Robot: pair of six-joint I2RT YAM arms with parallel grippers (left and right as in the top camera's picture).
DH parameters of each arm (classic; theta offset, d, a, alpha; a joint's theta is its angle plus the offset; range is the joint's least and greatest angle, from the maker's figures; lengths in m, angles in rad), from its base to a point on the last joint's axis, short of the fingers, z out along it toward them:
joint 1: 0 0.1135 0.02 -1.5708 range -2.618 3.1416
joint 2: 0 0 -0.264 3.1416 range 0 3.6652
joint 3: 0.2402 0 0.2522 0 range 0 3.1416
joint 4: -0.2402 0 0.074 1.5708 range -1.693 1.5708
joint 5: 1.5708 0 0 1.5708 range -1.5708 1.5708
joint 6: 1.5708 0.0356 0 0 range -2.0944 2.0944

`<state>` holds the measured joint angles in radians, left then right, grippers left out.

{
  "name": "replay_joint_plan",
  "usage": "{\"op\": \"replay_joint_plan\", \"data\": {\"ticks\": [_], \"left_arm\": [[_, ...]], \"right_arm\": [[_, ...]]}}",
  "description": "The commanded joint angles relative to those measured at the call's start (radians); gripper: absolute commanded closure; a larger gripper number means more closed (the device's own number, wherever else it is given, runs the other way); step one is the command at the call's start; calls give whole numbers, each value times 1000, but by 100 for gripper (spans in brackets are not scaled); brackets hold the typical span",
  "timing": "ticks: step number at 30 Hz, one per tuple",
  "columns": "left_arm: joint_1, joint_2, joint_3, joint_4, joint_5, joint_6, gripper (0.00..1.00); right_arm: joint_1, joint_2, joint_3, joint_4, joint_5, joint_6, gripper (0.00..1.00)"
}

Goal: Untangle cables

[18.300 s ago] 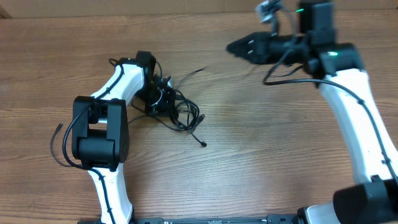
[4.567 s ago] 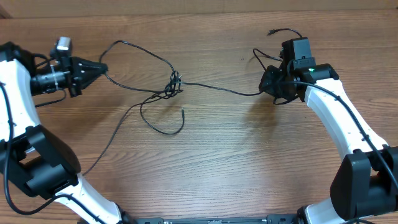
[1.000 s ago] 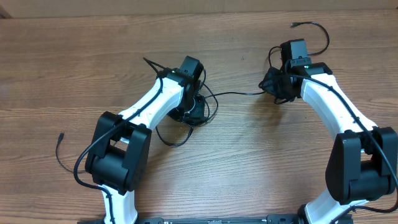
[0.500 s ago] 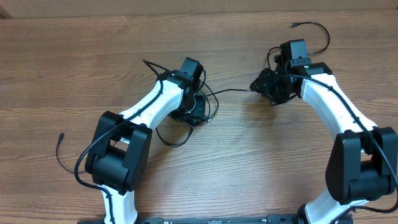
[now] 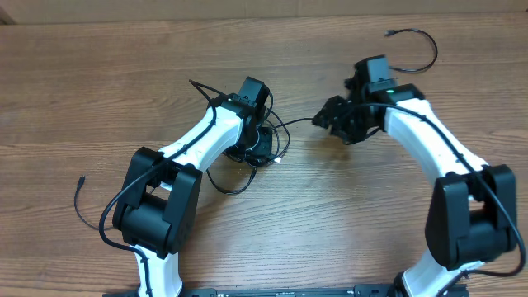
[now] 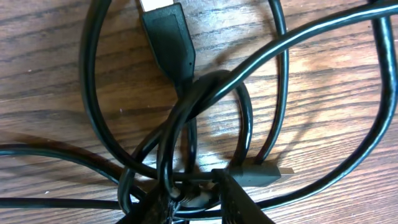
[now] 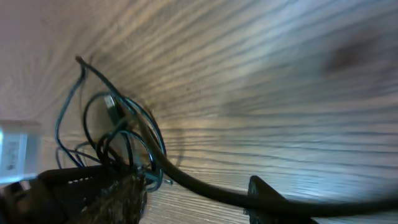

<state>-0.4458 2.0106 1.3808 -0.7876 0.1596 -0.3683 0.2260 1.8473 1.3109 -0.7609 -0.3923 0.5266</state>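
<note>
The cables (image 5: 280, 136) are thin black cords knotted together at the table's middle, with one strand running right. My left gripper (image 5: 262, 151) points down onto the knot. In the left wrist view its jaws stand narrow at the knot (image 6: 205, 93), strands loose between the fingertips (image 6: 239, 202), and a flat plug lies above. My right gripper (image 5: 323, 122) hovers just right of the tangle. Its jaws are open in the right wrist view, and one strand (image 7: 205, 190) lies loosely across them toward the bunched cords (image 7: 118, 137).
A separate black cord (image 5: 421, 41) curls near the far right edge. Another cord end (image 5: 80, 181) lies at the left beside my left arm's base. A loose loop (image 5: 227, 186) trails toward the front. The table is bare wood.
My right gripper has opened, letting go of the strand, and has moved left toward the tangle. My left arm has stayed put while its jaws opened slightly at the knot.
</note>
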Motion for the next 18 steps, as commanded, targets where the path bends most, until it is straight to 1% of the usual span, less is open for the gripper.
{"op": "replay_joint_plan", "data": {"ticks": [1,3,4,10,13,16,18], "left_arm": [[-8,-2,-11,2,-13,-14,76],[-8,-2,-11,2,-13,-14,76],[-8,-2,-11,2,-13,-14,76],[-8,-2,-11,1,-13,-13,75],[-8,-2,-11,0,-14,-14,75],[-8,-2,-11,-1,-14,-13,66],[-7,-2,-11,0,-14,-14,66]], "right_arm": [[60,65,17,14,2,79,47],[108,105,17,36,1,103,48],[124,117,17,49,2,103,51],[216,198,17,151,7,133,55],[241,227,17,180,28,152,60],[253,241,17,184,47,158,67],[254,241,17,184,54,158,72]]}}
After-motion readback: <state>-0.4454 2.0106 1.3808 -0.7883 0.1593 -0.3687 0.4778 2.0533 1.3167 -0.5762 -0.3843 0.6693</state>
